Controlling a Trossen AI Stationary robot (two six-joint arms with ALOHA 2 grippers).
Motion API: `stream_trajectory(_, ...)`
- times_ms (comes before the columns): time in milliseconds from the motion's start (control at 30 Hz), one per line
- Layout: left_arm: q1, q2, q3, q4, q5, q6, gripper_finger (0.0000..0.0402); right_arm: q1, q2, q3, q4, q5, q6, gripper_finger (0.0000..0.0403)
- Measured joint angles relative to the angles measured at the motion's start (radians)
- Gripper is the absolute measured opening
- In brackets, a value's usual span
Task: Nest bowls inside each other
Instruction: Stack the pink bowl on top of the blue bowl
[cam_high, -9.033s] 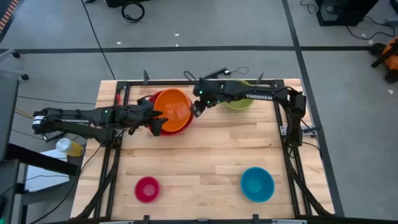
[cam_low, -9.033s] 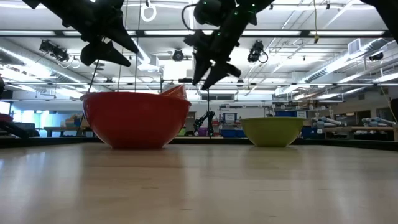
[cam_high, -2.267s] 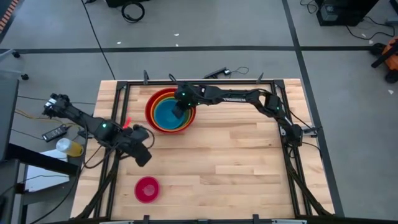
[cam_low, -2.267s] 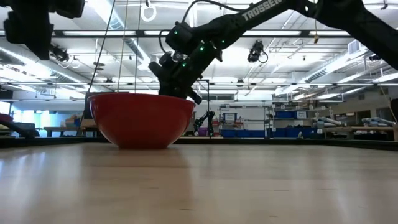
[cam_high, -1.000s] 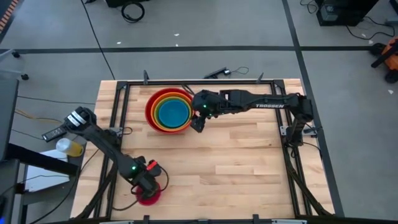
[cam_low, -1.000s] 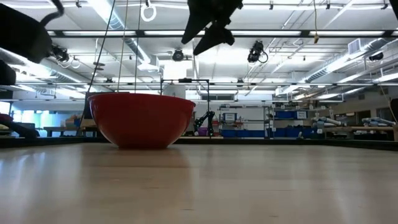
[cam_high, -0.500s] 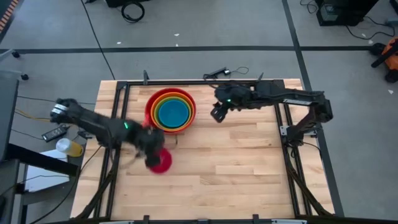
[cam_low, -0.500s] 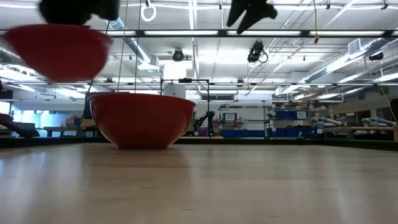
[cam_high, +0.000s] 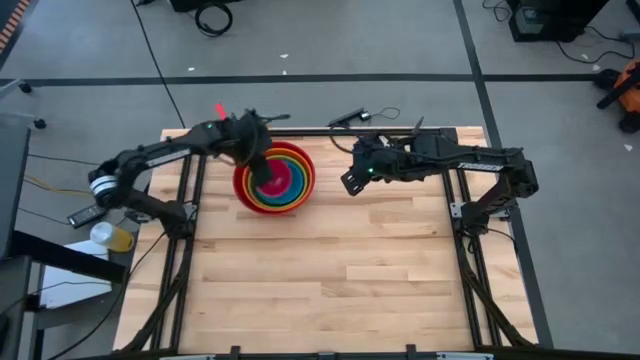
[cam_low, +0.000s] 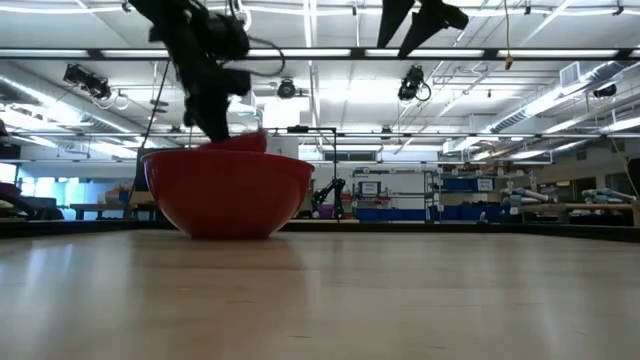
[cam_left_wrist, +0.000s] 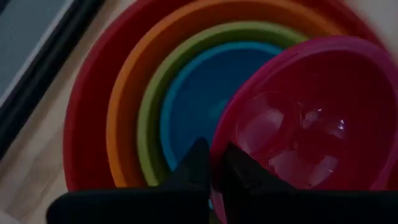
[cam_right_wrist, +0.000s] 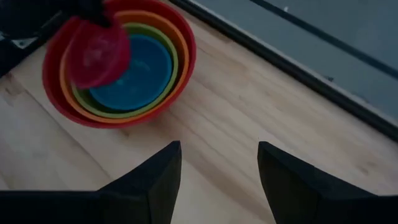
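Observation:
At the table's far left-centre, a red bowl (cam_low: 225, 195) holds an orange bowl (cam_left_wrist: 124, 106), a green bowl (cam_left_wrist: 147, 115) and a blue bowl (cam_left_wrist: 193, 93), nested. My left gripper (cam_high: 258, 165) is shut on the magenta-pink bowl (cam_high: 284, 178), directly over this stack. The pink bowl (cam_low: 246, 141) shows just above the red rim in the low view. My right gripper (cam_high: 345, 183) hangs open to the right of the stack, high above the table, with nothing between its fingers (cam_right_wrist: 155, 180). My left gripper pinches the pink bowl's rim (cam_left_wrist: 217, 152), one finger (cam_left_wrist: 198, 165) outside and one inside the bowl. The fingers come steeply from above. The bowl hangs tilted, open side up, over the blue bowl. I cannot tell whether its underside touches the blue bowl.
A black metal frame (cam_high: 190, 200) runs along the table's edges, and cables lie beyond the far edge. Bare wood (cam_high: 330, 280) covers the near half of the table.
My left gripper has taken the pink bowl from the table's near left, lifted it clear and swung it fast toward the far edge, over the nested stack. My right gripper has drawn away from the stack toward the table's right and up.

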Motion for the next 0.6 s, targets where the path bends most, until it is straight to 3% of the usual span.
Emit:
stream_trajectory(167,0.015,0.128,0.000,-0.007,0.013,0.093,0.0038,0.007,0.001,-0.050,-0.021,-0.006,0.097,0.0215)
stream_trajectory(333,-0.001,0.178,0.000,0.028,0.012,0.137,0.0115,0.012,0.001,-0.099,-0.043,-0.024,0.165,0.0215)
stream_trajectory(467,0.017,0.158,-0.001,0.042,0.013,0.139,0.0182,0.023,-0.003,-0.145,-0.037,-0.026,0.209,0.0215)
stream_trajectory(600,0.049,0.035,-0.001,0.010,0.025,0.152,0.0216,0.062,-0.040,-0.186,0.037,0.003,0.209,0.0213)
